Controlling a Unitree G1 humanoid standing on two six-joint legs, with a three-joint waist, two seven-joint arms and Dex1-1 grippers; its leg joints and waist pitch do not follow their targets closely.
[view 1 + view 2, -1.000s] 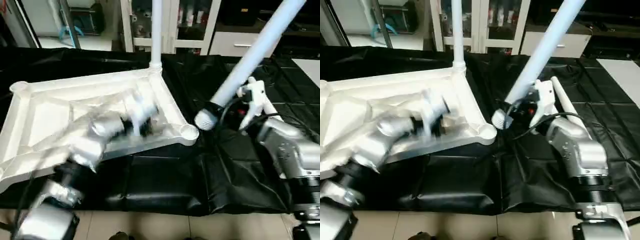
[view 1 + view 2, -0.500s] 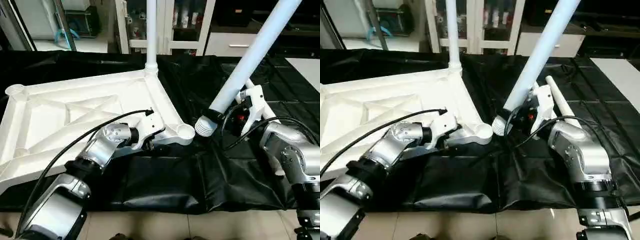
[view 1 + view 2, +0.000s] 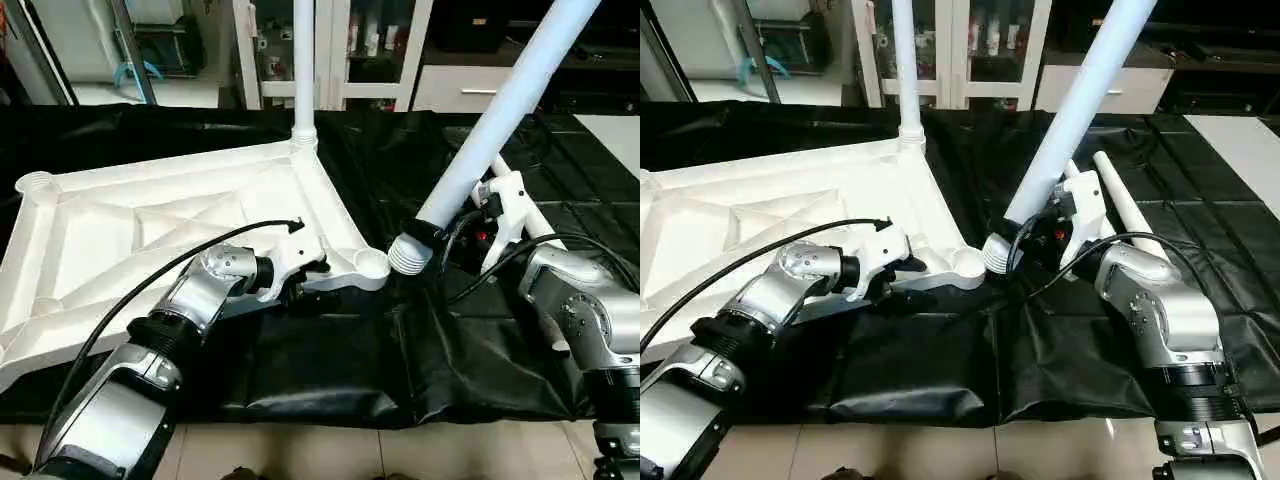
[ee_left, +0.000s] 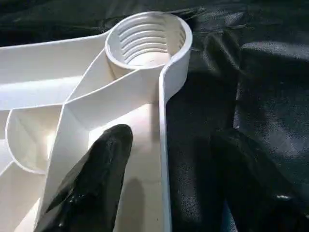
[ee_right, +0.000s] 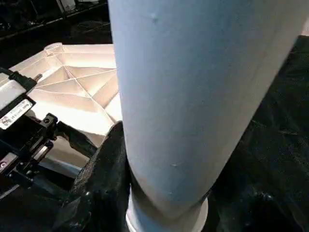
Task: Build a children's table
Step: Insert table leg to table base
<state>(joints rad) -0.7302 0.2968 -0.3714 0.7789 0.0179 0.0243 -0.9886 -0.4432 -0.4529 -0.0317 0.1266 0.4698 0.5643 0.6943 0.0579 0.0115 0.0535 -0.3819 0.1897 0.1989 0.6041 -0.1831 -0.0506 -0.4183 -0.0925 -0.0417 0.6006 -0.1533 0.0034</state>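
1. Black rubbery fingers of the right gripper are clamping a white leg low on its tube, just above its ribbed, threaded end.
2. The leg is slanting up and away to the right, and its threaded end is hanging just beside the near right corner socket of the top, not yet inside it.
3. The left gripper is straddling the top's near rim, one finger inside the rim and the other outside over the cloth; whether it is squeezing the rim, I cannot tell.
4. Judging the step: the leg needs tipping upright so its threads are lining up squarely over the socket before lowering and twisting. Entering at this slant would likely cross the threads or push the top aside, so the left gripper should be bracing the rim firmly.
5. The socket is a round cup with spiral ridges inside.
6. The top is smooth, hard white plastic, lying underside up, with raised ribs crossing in an X.
7. One other leg is standing upright in the far right corner socket.
8. Another loose leg is lying on the cloth, which is glossy, creased and black.
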